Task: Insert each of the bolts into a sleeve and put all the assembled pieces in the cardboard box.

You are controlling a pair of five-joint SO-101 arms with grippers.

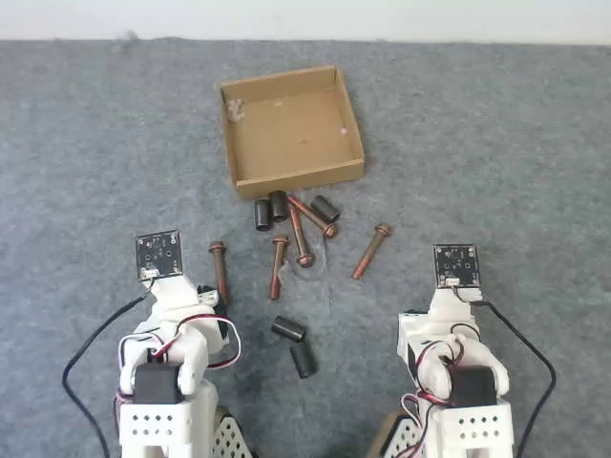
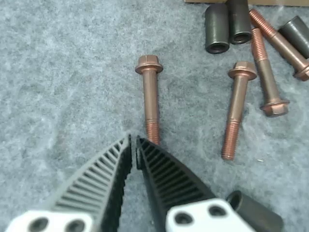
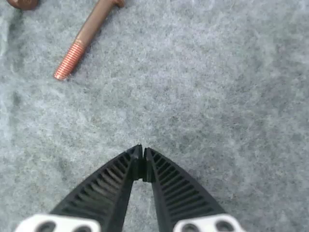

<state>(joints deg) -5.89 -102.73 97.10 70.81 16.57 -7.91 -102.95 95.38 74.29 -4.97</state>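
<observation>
Several copper bolts and dark sleeves lie loose on the grey felt in front of the open cardboard box [image 1: 291, 129]. My left gripper [image 2: 133, 140] is shut and holds nothing, its tips just short of the threaded end of a bolt [image 2: 150, 96]. A second bolt [image 2: 237, 108] lies beside that one, and two sleeves [image 2: 217, 28] stand close together near the box. Another sleeve [image 2: 256, 215] lies right beside the left gripper's finger. My right gripper [image 3: 143, 151] is shut over bare felt, well back from the rightmost bolt [image 3: 84, 38].
Two sleeves [image 1: 288, 330] [image 1: 303, 360] lie between the two arms. A bolt [image 1: 313, 216] and a sleeve [image 1: 326, 208] sit just in front of the box. The left arm [image 1: 167, 353] and right arm [image 1: 453, 363] stand at the near edge.
</observation>
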